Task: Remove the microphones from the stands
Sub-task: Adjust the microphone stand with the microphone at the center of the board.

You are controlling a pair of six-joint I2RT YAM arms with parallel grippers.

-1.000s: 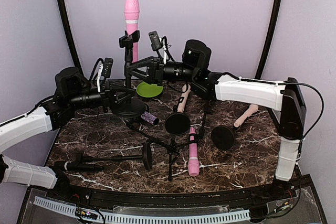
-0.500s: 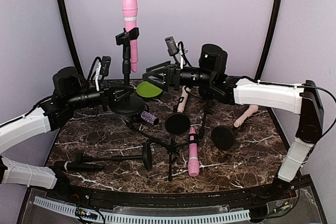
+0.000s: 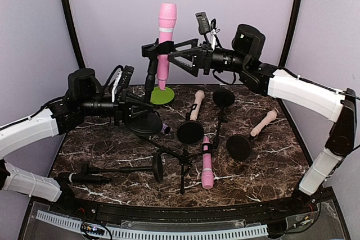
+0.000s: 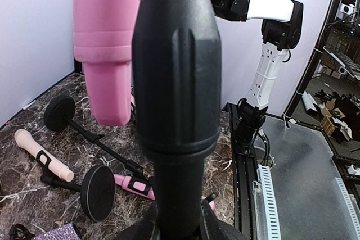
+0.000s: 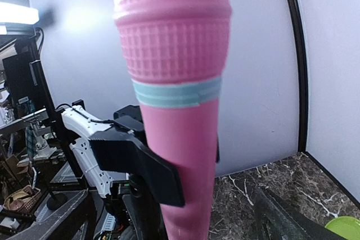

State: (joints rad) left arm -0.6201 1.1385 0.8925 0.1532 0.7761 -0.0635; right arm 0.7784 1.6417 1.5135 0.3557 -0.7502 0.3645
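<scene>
The stand (image 3: 150, 80) is held low by the closed left gripper (image 3: 135, 109) (no wobbling, please). The pink microphone (image 3: 166, 23) stands in its clip (image 3: 151, 49). The right gripper (image 3: 173, 51), wide open and empty, should squeeze it, then lift straight up

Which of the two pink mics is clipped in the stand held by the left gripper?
The upright pink microphone at the back, clipped in the black stand. The other pink microphone lies flat on the table, nearer the front and clipped in another stand.
</scene>
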